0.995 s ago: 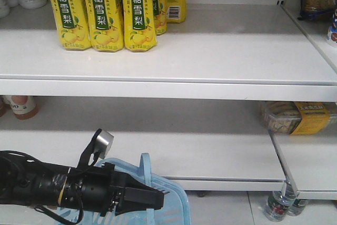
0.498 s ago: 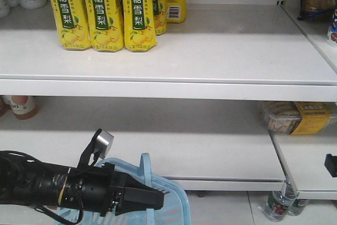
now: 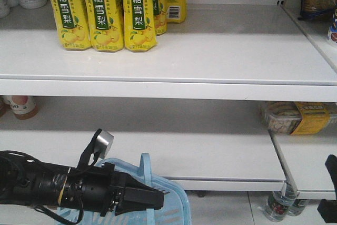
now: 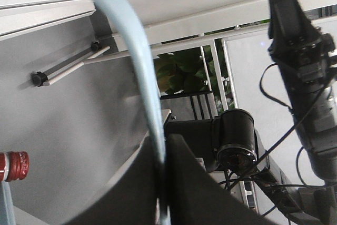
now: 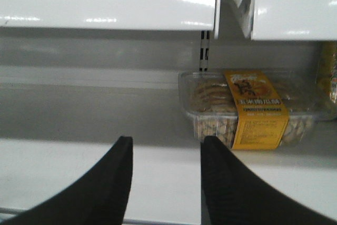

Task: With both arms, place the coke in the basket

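Yellow pear-drink cartons point(image 3: 100, 11) on upper white shelf point(image 3: 210, 51); clear snack box point(image 5: 245, 106) on lower shelf.

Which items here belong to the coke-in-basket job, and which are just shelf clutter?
Job: basket, its handle clamped in the left claw; open right claw; red bottle cap, possibly the coke.
Clutter: yellow drink cartons; snack box; floor bottles.
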You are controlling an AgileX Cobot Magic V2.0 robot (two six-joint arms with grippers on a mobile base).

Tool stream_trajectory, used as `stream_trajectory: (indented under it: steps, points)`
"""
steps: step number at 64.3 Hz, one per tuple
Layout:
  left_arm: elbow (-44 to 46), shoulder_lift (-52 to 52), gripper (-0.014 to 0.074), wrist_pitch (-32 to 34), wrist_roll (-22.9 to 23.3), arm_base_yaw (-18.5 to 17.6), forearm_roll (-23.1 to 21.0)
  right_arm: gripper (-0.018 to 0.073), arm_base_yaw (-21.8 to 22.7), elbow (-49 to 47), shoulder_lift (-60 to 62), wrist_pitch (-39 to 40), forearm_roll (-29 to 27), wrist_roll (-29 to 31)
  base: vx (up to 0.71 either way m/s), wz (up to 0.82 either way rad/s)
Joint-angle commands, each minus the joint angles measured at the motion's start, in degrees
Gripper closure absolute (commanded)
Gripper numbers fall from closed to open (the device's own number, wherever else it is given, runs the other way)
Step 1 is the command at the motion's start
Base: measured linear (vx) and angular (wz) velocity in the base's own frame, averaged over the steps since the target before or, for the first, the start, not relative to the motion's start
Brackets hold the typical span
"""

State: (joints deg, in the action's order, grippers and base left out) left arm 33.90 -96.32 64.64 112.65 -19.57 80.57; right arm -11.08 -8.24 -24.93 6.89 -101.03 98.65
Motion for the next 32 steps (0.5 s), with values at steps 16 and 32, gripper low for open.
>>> stream_trajectory:
  steps: [16,32]
  points:
    - [1.28,2.49,0.0603,12.41,-0.8,-0.28,-4.87,0.027,0.12,0.31,-0.12,-1.67,-0.2,0.44,0.0,0.0]
    - [1.28,2.49,0.0603,12.41,-0.8,-0.28,-4.87,0.0483,0.12,0.38,-0.12,-2.59,0.98,0.44,0.0,0.0]
